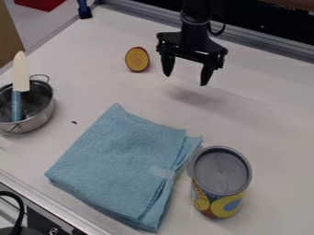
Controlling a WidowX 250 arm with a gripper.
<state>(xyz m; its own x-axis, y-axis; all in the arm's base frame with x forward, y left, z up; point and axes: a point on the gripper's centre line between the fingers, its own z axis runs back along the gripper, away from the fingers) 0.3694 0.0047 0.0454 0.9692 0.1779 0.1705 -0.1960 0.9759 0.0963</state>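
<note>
The black gripper [185,79] hangs over the upper middle of the white table, its two fingers spread wide with nothing between them. Just left of it stands a halved fruit [137,59] with a yellow cut face and a reddish rim, the nearest thing to the gripper. A folded light blue cloth [120,160] lies in the lower middle. At the cloth's right edge stands a can [219,183] with a grey top and a yellow and blue label. On the left, a metal pot [42,108] holds a knife [20,78] with a pale blade and blue handle, blade upward.
A metal rail [264,42] runs along the table's back edge, and another edge strip [46,202] crosses the lower left corner. Brown cardboard [8,36] shows at the upper left. A small dark speck [74,122] lies between pot and cloth.
</note>
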